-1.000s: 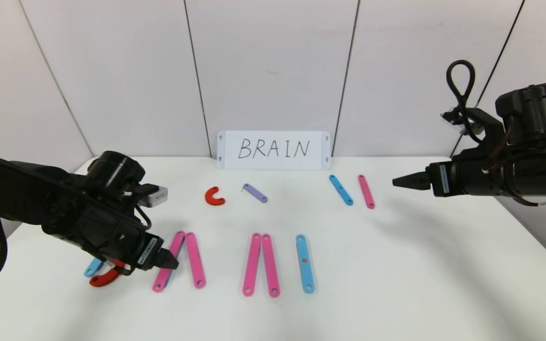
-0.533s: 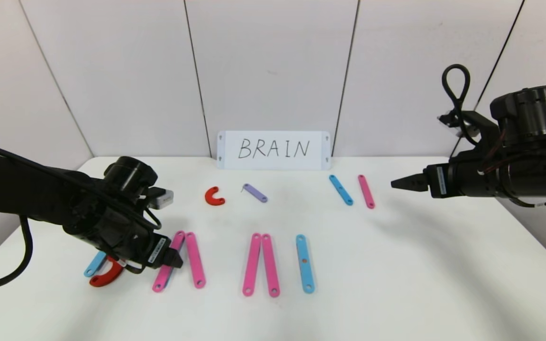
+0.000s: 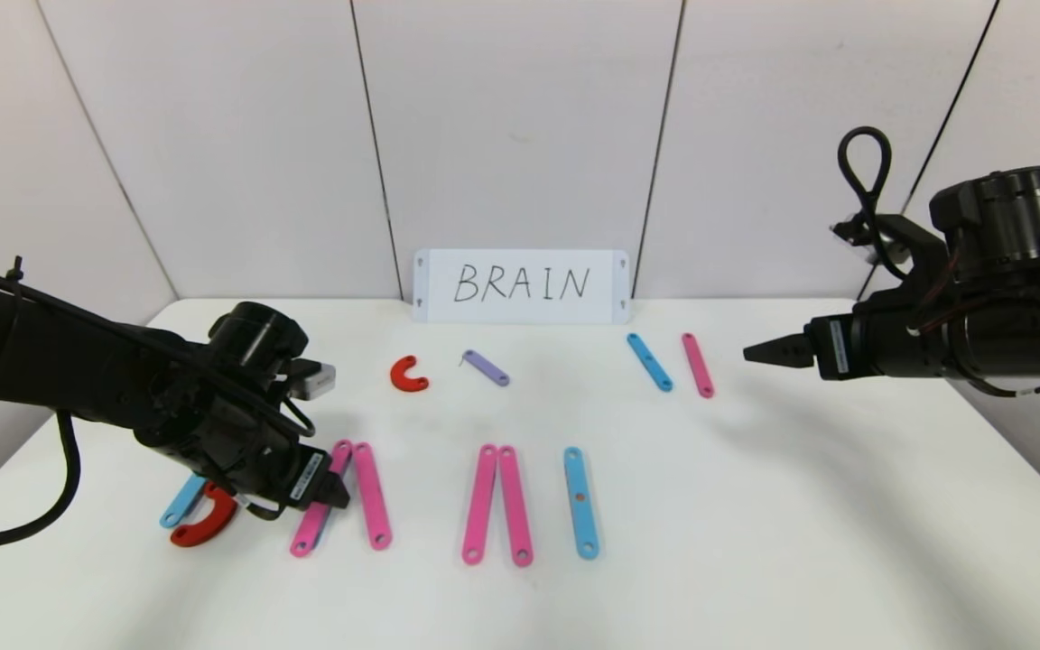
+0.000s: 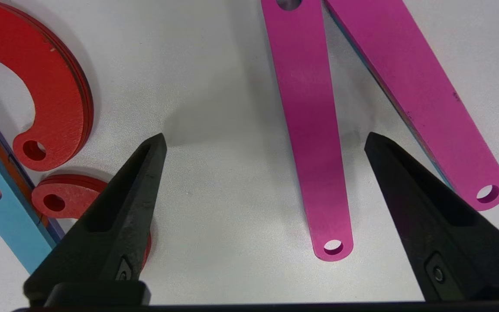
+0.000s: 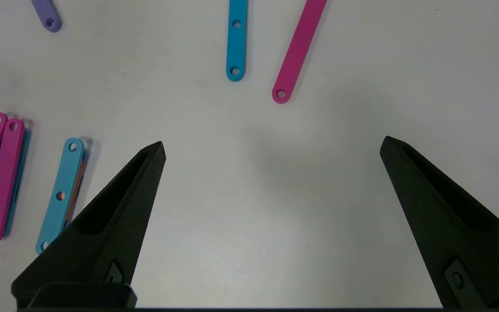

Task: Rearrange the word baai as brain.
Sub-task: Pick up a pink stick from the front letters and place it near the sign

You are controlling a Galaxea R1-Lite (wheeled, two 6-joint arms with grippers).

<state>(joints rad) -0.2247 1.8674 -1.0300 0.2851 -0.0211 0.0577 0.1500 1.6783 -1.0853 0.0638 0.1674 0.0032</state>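
The table (image 3: 755, 542) is plain white, and so are the wall panels (image 3: 520, 126) behind it, split by thin dark seams. At the far edge stands a white card (image 3: 521, 286) with BRAIN handwritten in black. Near the left lie a red curve (image 3: 204, 524) and a light blue strip (image 3: 181, 502), then two pink strips (image 3: 370, 495) forming a narrow wedge. In the middle are two more pink strips (image 3: 497, 506) side by side and a light blue strip (image 3: 580, 502) to their right. Farther back sit a small red curve (image 3: 408, 375), a lilac strip (image 3: 487, 368), a blue strip (image 3: 649, 362) and a pink strip (image 3: 698, 365). Both arms are black; the left arm (image 3: 32, 379) shows an orange patch.
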